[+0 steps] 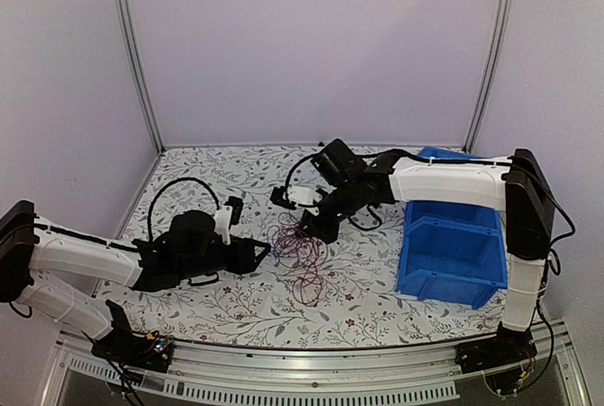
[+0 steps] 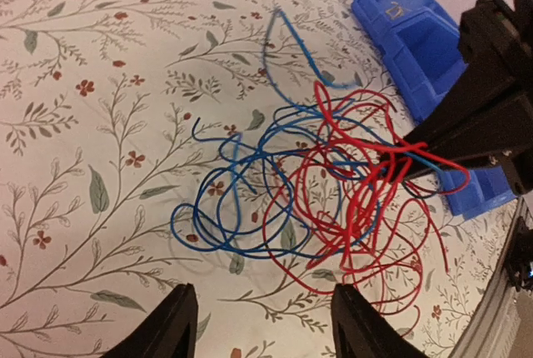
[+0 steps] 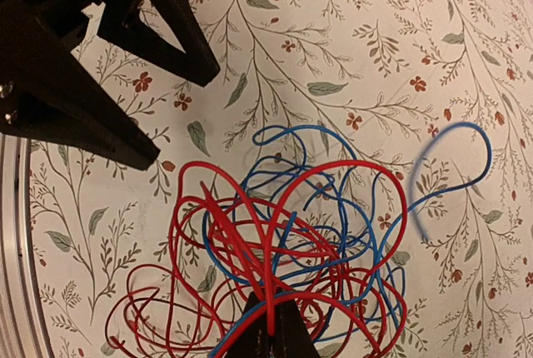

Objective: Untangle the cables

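The cables (image 1: 300, 257) are a loose clump of thin red and blue wires on the floral tablecloth, at the table's middle. In the left wrist view the cables (image 2: 346, 200) lie just beyond my left gripper (image 2: 262, 329), which is open and empty, with the blue loops more to the left. My left gripper (image 1: 266, 253) sits at the clump's left edge. My right gripper (image 3: 273, 312) is shut on red and blue strands and holds them a little above the cloth, so the cables (image 3: 291, 233) fan out from its tip. It comes at the clump from the far side (image 1: 304, 228).
A blue plastic bin (image 1: 451, 247) stands on the right of the table, also seen in the left wrist view (image 2: 416, 42). The right gripper (image 2: 400, 156) shows there pinching strands. The left gripper (image 3: 187, 116) shows open in the right wrist view. Frame posts stand at the back corners.
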You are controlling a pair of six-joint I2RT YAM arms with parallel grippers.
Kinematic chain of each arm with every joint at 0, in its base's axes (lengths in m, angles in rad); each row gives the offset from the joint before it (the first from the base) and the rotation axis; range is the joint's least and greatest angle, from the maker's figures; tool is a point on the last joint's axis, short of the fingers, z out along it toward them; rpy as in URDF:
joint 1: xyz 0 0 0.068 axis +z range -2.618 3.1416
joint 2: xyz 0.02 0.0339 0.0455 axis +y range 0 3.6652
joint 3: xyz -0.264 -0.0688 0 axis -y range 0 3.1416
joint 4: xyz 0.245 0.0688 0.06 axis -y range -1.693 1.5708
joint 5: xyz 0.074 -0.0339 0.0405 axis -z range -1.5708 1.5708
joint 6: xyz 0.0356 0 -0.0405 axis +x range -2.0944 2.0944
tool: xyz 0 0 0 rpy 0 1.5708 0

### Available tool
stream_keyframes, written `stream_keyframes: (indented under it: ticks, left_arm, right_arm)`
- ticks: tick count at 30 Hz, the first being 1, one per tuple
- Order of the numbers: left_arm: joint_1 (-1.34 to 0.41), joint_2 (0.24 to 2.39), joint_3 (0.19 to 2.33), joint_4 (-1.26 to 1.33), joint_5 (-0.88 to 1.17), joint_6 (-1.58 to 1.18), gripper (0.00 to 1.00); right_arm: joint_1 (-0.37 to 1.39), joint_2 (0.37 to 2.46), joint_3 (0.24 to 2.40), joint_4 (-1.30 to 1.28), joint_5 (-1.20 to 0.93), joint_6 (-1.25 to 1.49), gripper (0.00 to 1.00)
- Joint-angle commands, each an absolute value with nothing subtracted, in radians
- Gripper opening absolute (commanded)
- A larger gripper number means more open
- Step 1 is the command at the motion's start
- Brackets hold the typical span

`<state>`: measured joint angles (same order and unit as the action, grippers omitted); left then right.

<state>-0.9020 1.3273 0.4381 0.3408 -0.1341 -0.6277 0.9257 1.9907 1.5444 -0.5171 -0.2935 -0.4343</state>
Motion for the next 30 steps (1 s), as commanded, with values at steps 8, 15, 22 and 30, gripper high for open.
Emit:
stream_keyframes:
  ticks: [8, 15, 22, 30]
  left_arm:
    - [-0.951, 1.377, 0.543, 0.636, -0.140, -0.488, 0.60]
    - [-0.891, 1.639, 0.784, 0.453, -0.182, -0.508, 0.28]
    - [-0.795, 1.719, 0.757, 0.431, -0.112, -0.566, 0.00]
    - [-0.772, 1.598, 0.667, 0.379, -0.157, -0.569, 0.00]
  right_arm:
    - [0.930, 1.836, 1.596, -0.592, -0.328, -0.469, 0.00]
    - [0.930, 1.786, 1.624, -0.664, -0.388, -0.488, 0.01]
    - [0.927, 1.675, 1.574, -0.663, -0.283, -0.519, 0.00]
    - [0.872, 1.642, 1.516, -0.606, -0.235, -0.500, 0.00]
